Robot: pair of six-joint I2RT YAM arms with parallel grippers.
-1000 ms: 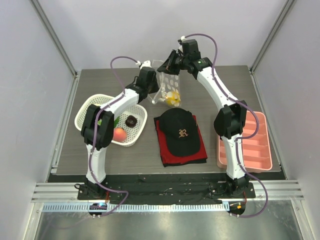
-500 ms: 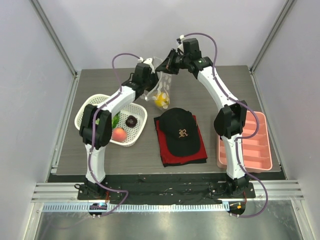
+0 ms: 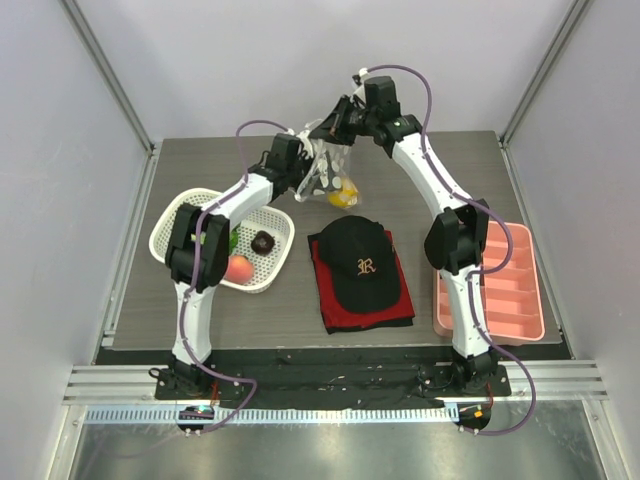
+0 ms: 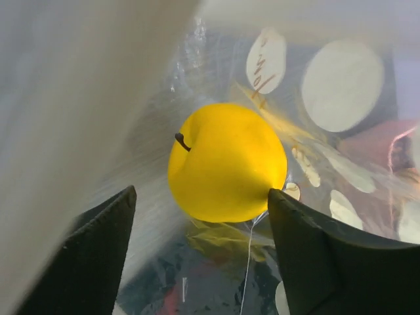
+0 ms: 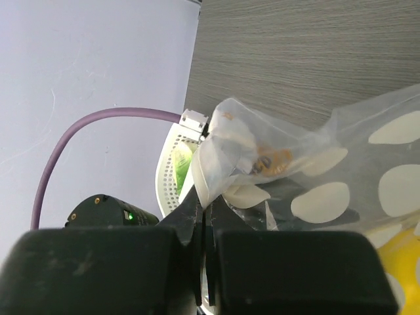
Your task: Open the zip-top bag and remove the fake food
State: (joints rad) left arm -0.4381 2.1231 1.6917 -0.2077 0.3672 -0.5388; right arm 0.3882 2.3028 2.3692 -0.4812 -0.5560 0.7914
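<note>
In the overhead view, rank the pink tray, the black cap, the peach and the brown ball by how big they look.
Largest to smallest: pink tray, black cap, peach, brown ball; the last two look close in size.

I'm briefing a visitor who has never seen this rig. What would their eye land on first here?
The polka-dotted zip-top bag is held up between both arms at the far middle, with the right gripper pinched shut on its edge. In the left wrist view, a bright yellow fake fruit inside it sits between the left gripper's open fingers. Nearer, mid-scene, a black cap lies on a red cloth.
</note>
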